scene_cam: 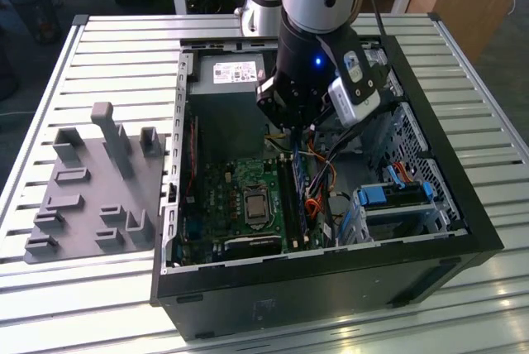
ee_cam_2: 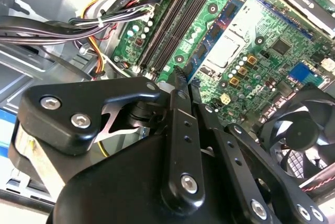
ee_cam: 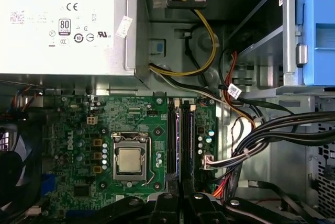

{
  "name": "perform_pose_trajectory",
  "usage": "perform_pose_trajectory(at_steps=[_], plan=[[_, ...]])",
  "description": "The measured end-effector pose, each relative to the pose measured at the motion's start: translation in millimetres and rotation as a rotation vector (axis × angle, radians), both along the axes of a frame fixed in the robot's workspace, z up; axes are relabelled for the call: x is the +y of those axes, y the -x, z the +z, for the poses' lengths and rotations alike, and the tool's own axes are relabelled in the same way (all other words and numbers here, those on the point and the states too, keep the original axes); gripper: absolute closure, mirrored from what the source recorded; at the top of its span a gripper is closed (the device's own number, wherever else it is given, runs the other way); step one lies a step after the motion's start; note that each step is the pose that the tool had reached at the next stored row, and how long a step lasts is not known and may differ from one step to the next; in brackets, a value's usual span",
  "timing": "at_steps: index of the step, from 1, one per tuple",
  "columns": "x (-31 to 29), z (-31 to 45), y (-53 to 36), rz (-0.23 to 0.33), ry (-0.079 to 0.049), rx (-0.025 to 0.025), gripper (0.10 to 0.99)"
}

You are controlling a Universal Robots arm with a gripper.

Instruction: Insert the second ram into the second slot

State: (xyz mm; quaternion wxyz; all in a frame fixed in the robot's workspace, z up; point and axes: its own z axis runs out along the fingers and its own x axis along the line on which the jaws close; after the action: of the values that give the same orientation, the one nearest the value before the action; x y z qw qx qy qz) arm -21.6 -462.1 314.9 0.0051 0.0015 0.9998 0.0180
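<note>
Second ram [ee_cam_2: 224, 21] runs edge-on along the memory slots [ee_cam: 171, 140] beside the CPU socket [ee_cam: 130, 160], gripper [ee_cam_2: 180, 80] jaws apparently clamped on its near end, presumably to keep it square to its slot; seating depth unclear

case [scene_cam: 463, 205] on table [scene_cam: 107, 48] | rack [scene_cam: 91, 197] at exterior view's left of case | board [scene_cam: 219, 197] in case | slots [ee_cam: 171, 130] on board | gripper [scene_cam: 293, 129] over slots | drive cage [scene_cam: 397, 201] right of board
</note>
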Motion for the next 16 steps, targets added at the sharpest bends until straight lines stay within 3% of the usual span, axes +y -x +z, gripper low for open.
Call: perform_pose_trajectory(at_steps=[16], plan=[[0.0, -8.4, 0.0, 0.0, 0.0, 0.0, 0.949]])
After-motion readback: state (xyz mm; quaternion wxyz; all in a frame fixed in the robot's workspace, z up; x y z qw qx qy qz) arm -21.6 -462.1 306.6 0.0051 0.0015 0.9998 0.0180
